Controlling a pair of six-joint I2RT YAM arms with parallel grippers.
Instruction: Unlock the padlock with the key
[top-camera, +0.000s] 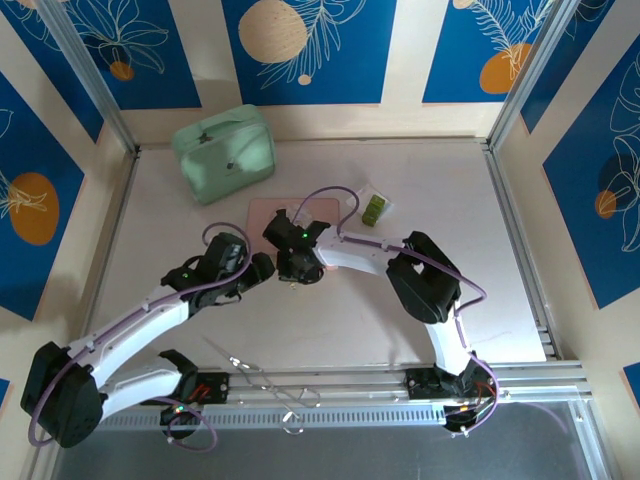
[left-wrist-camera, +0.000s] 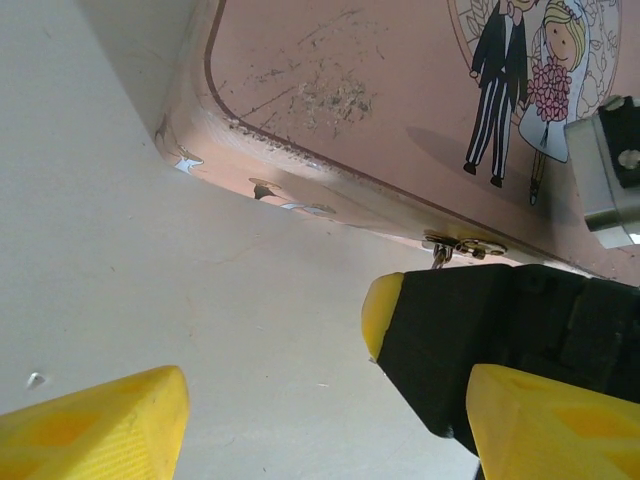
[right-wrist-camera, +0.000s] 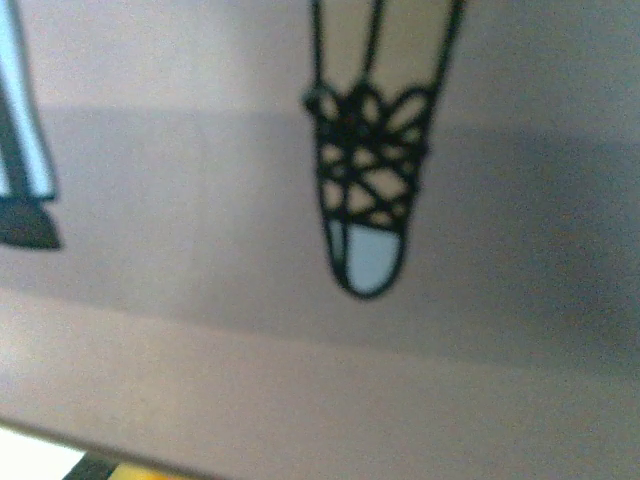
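Silvery metal glinted at the near edge of the flat pink tin (left-wrist-camera: 380, 90) with a wedding couple printed on its lid. I took it for the tiny padlock (left-wrist-camera: 458, 246), hanging at the clasp and too small for you to make out a keyhole. The tin lay about the middle of the table (top-camera: 450, 200), with the lock on the side facing the arm bases.

Your right gripper (top-camera: 297, 272) stood just beside the lock, showing a black finger with a yellow tip. Its jaws were clenched, most likely on something, but you could not tell whether the key was in them. Your left gripper (left-wrist-camera: 330, 400) hovered close by, released, its yellow fingers (left-wrist-camera: 100, 430) spread wide with nothing between them.

The step in hand looked like steadying the lock for the key. To do it well, you wanted the left fingers either side of the lock body, not on the tin's rim, closing gently so the lock could not swing. Then the key should have gone in along the keyhole's line and been turned by the wrist alone.

A mint-green case (top-camera: 225, 150) sat toward the far left corner of the table. A small olive-green block (top-camera: 373, 208) lay off the tin's far right corner.
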